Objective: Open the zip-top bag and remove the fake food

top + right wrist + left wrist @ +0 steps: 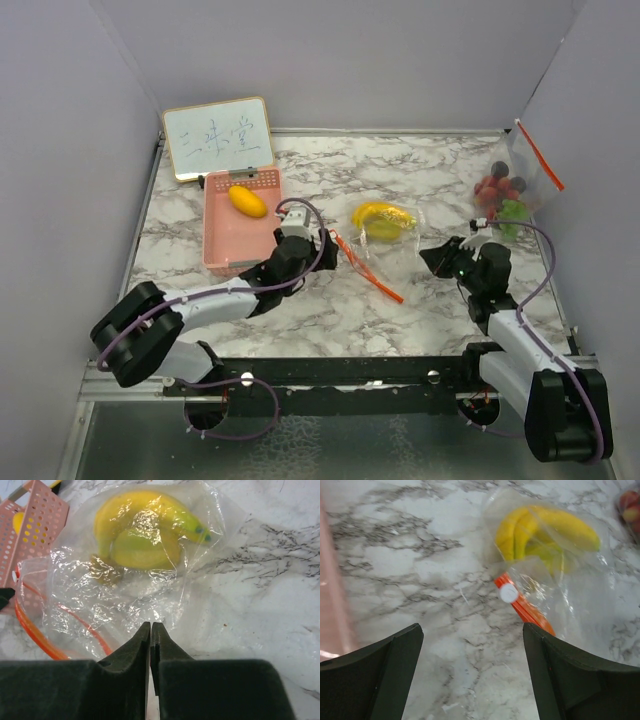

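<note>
The banana [380, 215] lies inside the zip-top bag [392, 238], just beside the pink basket [232, 245]. The left gripper [470, 630] hangs with fingers wide apart over the orange zip [522, 605] on the basket side. The right gripper [150, 625] is pressed together at the bag's far clear edge; I cannot tell if it pinches plastic. If not, the bag may slide when the zip gets pulled.

Yellow banana [383, 217] lies inside the clear, orange-zipped bag [130, 600] at centre; mango [247, 201] at ten o'clock; berries [495, 187] bagged at two o'clock.
</note>
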`<state>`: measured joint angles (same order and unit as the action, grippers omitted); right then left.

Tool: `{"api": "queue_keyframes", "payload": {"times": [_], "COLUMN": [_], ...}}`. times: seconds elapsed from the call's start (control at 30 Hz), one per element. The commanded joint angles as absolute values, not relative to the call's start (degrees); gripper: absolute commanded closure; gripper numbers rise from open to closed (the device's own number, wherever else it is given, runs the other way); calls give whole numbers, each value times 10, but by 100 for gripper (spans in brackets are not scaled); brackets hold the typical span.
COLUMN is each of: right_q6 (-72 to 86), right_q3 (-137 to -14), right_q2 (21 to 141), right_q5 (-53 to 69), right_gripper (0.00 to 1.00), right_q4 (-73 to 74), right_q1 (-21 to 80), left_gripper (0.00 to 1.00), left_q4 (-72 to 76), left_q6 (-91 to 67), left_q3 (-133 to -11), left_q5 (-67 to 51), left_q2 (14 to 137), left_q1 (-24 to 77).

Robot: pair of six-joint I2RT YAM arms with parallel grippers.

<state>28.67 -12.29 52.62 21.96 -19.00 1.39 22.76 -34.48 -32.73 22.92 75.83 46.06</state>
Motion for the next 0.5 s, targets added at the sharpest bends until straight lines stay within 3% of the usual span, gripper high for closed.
{"api": "queue_keyframes", "payload": {"times": [0.0, 0.13, 0.23, 0.47], "right_q6": [256, 211, 182, 150], "right_q3": [-127, -147, -171, -235], "right_q2": [512, 504, 505, 547], "right_q5": [263, 256, 190, 36], "right_gripper": [97, 98, 96, 62], "right_q4": [-170, -147, -128, -82], "right_q1": [13, 56, 145, 316], "left_gripper": [18, 21, 21, 19], "left_q4": [256, 295, 299, 303], "left_q6": [-408, -448, -453, -446], "left_q3": [-319, -306, -311, -339], "left_q5": [224, 200, 182, 162], "left_q2": [812, 858, 874, 898], "left_q1": [537, 559, 559, 559]}}
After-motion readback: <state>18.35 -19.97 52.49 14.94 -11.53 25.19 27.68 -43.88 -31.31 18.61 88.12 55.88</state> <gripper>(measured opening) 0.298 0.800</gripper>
